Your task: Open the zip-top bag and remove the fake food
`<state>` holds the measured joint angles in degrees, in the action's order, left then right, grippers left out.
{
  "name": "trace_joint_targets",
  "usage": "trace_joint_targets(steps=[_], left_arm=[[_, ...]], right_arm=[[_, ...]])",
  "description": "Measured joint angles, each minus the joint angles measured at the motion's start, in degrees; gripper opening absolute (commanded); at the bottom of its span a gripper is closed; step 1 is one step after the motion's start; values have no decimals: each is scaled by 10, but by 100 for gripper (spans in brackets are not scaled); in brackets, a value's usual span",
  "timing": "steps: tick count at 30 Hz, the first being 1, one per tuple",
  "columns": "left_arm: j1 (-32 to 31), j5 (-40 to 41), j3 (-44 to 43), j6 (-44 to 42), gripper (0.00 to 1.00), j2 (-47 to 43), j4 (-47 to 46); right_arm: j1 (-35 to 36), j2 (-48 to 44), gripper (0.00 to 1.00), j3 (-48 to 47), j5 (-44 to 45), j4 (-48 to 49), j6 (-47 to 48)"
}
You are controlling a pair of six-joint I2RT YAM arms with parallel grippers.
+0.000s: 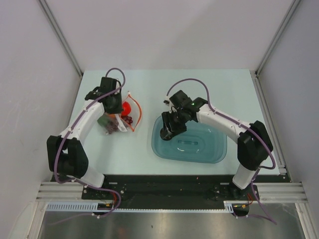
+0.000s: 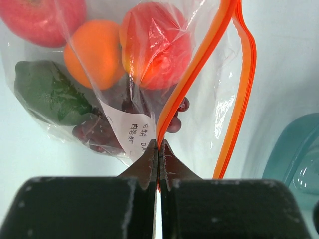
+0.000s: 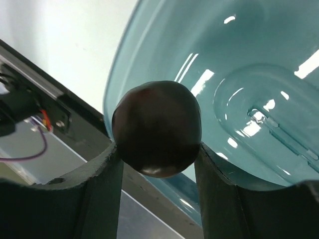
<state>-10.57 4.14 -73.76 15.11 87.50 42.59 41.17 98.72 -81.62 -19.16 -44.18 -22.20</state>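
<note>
Tabletop (image 1: 209,89) is carrying everything in play, pale and filling the middle of the top view. Tub (image 1: 212,148) is sitting toward its 4 o'clock part, in front of the right arm. Bag (image 1: 119,119) is lying at 9 o'clock from the tub, near it but apart, under the left arm. Its mouth is gaping toward 3 o'clock, with the orange zip strip (image 2: 199,59) running roughly 12 to 6 along that side, its two halves parted.

Fruits are crowding inside: a red one (image 2: 159,45), a second red one (image 2: 42,17), an orange (image 2: 94,52), a green one (image 2: 47,89) and dark-red grapes (image 2: 99,132). Dark fruit (image 3: 157,127) is sitting outside the bag, squeezed in the right gripper (image 3: 158,149), whose jaws are standing apart at the fruit's width.

From above, that gripper is hovering within the tub's outline at its 10 o'clock corner, close to the left wall. Its wrist view is showing the basin opening toward 2 o'clock; height above the floor cannot be told. Release here is probably landing the fruit inside, though with little margin at the wall.

Left gripper (image 2: 158,149) is pinching one half of the zip strip, jaws closed tight on it. For the next fruit, the right arm has the mouth waiting at its 9 o'clock.
</note>
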Motion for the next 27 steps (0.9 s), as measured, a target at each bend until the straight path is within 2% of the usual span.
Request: trace_joint_targets(steps=[2, 6, 7, 10, 13, 21, 27], left_arm=[[0, -1, 3, -1, 0, -7, 0], [0, -7, 3, -1, 0, -15, -1], [0, -10, 3, -1, 0, -16, -1], [0, -14, 7, -1, 0, -24, -1], [0, -14, 20, -2, 0, -38, -2], [0, -16, 37, -6, 0, -70, 0], [0, -16, 37, -6, 0, -83, -1]], right_arm=[[7, 2, 57, 14, 3, 2, 9], [16, 10, 68, 25, 18, 21, 13], [17, 13, 75, 28, 20, 28, 12], [20, 22, 88, 34, 31, 39, 5], [24, 25, 95, 41, 46, 40, -1], [42, 25, 92, 45, 85, 57, -3], [63, 11, 70, 40, 101, 169, -1]])
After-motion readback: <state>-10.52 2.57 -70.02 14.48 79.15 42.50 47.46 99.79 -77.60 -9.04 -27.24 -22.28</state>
